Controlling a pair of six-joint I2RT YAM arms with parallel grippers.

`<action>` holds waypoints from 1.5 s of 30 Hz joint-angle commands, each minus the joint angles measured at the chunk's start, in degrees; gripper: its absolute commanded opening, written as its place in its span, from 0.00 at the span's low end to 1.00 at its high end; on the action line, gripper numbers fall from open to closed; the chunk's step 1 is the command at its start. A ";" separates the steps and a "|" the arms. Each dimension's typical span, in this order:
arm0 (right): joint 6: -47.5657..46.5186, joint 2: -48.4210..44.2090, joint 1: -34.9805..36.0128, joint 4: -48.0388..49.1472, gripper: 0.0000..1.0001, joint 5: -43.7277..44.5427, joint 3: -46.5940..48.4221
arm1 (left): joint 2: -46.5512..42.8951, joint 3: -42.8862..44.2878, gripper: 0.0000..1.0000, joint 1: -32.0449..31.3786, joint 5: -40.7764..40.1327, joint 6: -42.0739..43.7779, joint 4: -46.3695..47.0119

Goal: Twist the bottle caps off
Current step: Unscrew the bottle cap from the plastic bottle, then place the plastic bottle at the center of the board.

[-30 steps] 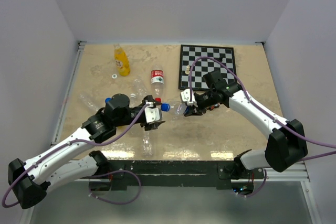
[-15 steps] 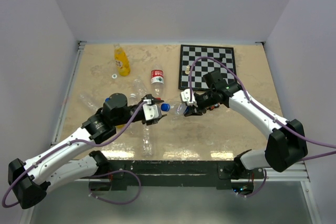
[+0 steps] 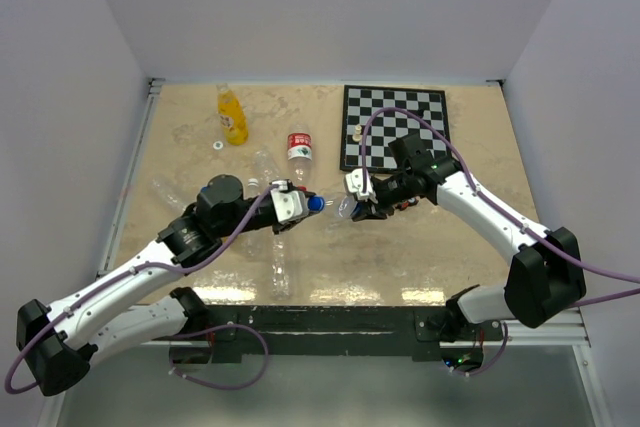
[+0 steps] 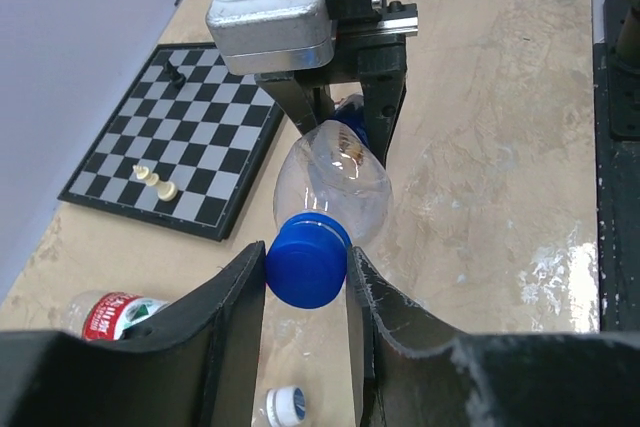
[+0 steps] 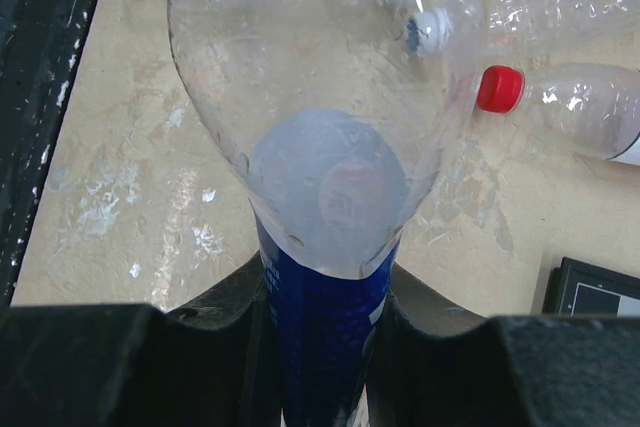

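A clear bottle (image 3: 340, 208) with a blue label is held off the table, lying level between the two arms. My right gripper (image 5: 325, 319) is shut on its labelled body (image 5: 322, 77). The blue bottle cap (image 4: 307, 262) points at the left wrist camera. My left gripper (image 4: 306, 269) is shut on this cap, one finger pressing on each side. From above, the left gripper (image 3: 300, 204) meets the cap (image 3: 315, 203) and the right gripper (image 3: 361, 206) sits just beyond. An orange bottle (image 3: 232, 115) lies at the back left.
A red-capped, red-labelled bottle (image 3: 300, 147) lies behind the held one. A chessboard (image 3: 396, 127) with a few pieces is at the back right. Clear unlabelled bottles (image 3: 264, 167) lie around the left arm. A loose white cap (image 4: 283, 405) rests on the table by the orange bottle.
My left gripper has moved right and a little back onto the bottle's mouth, and its jaws have closed on the blue cap. The right gripper and bottle have stayed put.
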 commanded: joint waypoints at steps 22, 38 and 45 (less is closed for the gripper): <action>-0.13 0.37 0.58 0.46 0.00 -1.70 0.94 | 2.46 12.29 0.11 -0.34 -21.69 -56.79 -13.68; -0.40 0.28 0.58 0.02 0.00 -1.96 1.03 | -5.37 10.54 1.00 -0.25 -14.29 -24.72 -20.54; -0.40 0.45 0.49 0.02 0.00 -1.79 1.03 | -4.32 7.90 1.00 -0.25 -15.71 -23.48 -18.70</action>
